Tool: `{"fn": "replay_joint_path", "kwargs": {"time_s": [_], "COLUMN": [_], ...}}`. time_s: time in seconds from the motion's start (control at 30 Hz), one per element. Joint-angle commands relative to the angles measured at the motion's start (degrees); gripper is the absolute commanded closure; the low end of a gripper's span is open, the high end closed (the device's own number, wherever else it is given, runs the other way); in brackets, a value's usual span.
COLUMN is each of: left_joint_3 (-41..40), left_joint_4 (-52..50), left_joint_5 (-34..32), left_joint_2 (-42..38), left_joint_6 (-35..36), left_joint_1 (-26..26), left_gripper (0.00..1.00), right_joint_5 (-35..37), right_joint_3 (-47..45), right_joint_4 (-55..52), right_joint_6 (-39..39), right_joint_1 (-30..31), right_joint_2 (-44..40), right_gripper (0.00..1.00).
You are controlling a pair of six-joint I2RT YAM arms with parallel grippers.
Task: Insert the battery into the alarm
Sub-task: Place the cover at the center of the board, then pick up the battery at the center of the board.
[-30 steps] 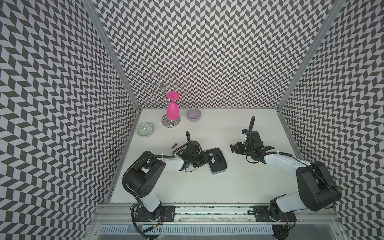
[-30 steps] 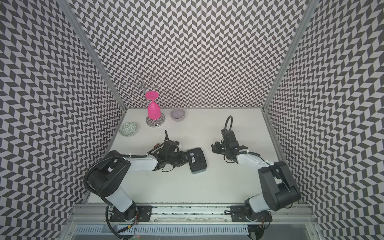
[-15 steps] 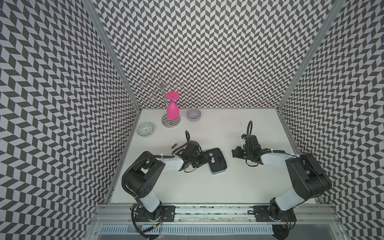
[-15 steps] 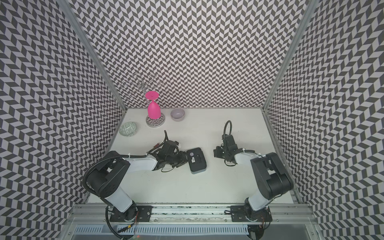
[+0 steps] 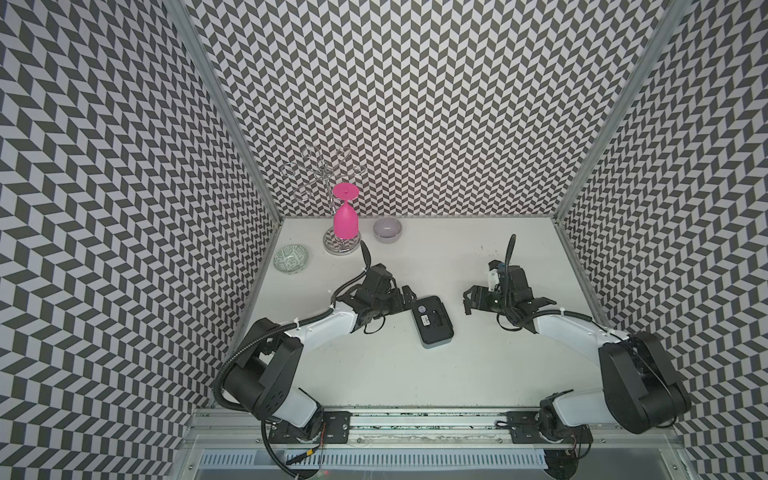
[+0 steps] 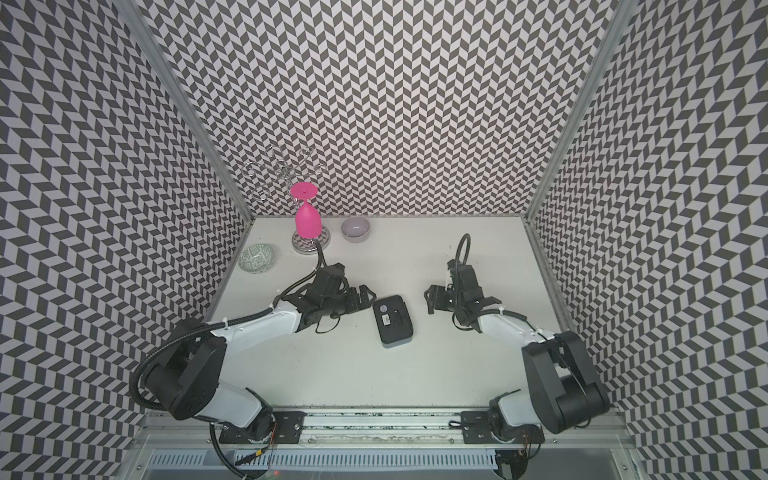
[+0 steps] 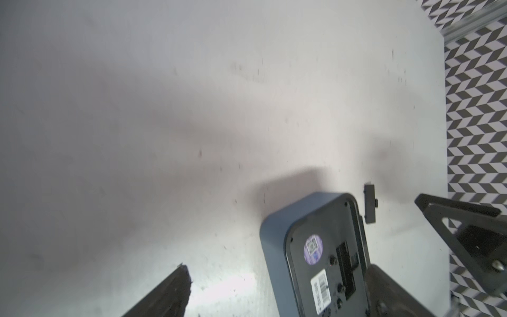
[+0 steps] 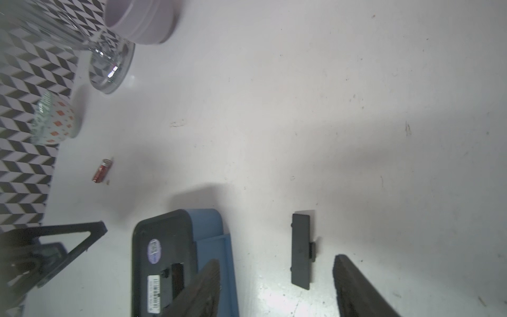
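The alarm [image 5: 432, 322] [image 6: 392, 320] lies face down mid-table, black back and white label up, blue casing at its edges. Its battery slot [image 7: 347, 263] [image 8: 177, 274] shows as an open dark recess. My left gripper [image 5: 409, 299] [image 7: 279, 291] is open wide at the alarm's left end, holding nothing. My right gripper [image 5: 469, 299] [image 8: 277, 260] is open just right of the alarm. A flat black cover [image 8: 301, 251] [image 7: 370, 204] lies loose on the table between its fingertips. The battery [image 8: 102, 170], small and red with a metal end, lies on the table beyond the alarm; the left arm hides it in both top views.
At the back left, a pink glass [image 5: 345, 218] hangs upside down on a wire rack with a round base. A grey bowl [image 5: 387, 229] sits next to it and a patterned green bowl [image 5: 291, 259] stands by the left wall. Patterned walls close three sides.
Both grippers have opened. The right arm swung in towards the alarm and back out. The alarm has stayed where it was.
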Motion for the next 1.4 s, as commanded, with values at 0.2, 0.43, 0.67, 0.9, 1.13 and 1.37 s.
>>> {"fn": "replay_joint_path", "kwargs": {"time_s": [0.2, 0.43, 0.67, 0.9, 1.13, 1.37], "left_joint_3": [12.48, 24.17, 31.49, 34.49, 33.28, 28.21], "left_joint_4": [-11.29, -24.13, -32.02, -35.94, -38.85, -38.00], "left_joint_5": [-17.45, -26.77, -28.81, -23.90, -21.41, -16.75], "left_joint_2": [3.08, 14.03, 24.65, 30.05, 30.54, 26.56], "left_joint_6": [23.31, 37.14, 43.24, 45.47, 46.38, 47.08], "left_joint_1": [6.49, 11.18, 15.51, 16.28, 16.98, 18.93], "left_gripper": [0.01, 0.01, 0.06, 0.14, 0.20, 0.26], "right_joint_5": [-12.06, -14.96, -16.61, -16.30, -15.21, -15.71], "right_joint_3": [-2.58, -2.98, -3.46, -3.55, -3.12, -2.70], "right_joint_4": [9.19, 9.91, 11.77, 11.90, 11.29, 11.33], "right_joint_6": [-0.32, -0.92, -0.40, -0.41, -0.72, -0.47], "right_joint_1": [0.42, 3.14, 5.75, 5.75, 5.75, 5.73], "right_joint_2": [-5.34, -7.45, -7.63, -7.73, -7.16, -5.99], "right_gripper": [0.13, 0.13, 0.14, 0.14, 0.15, 0.15]}}
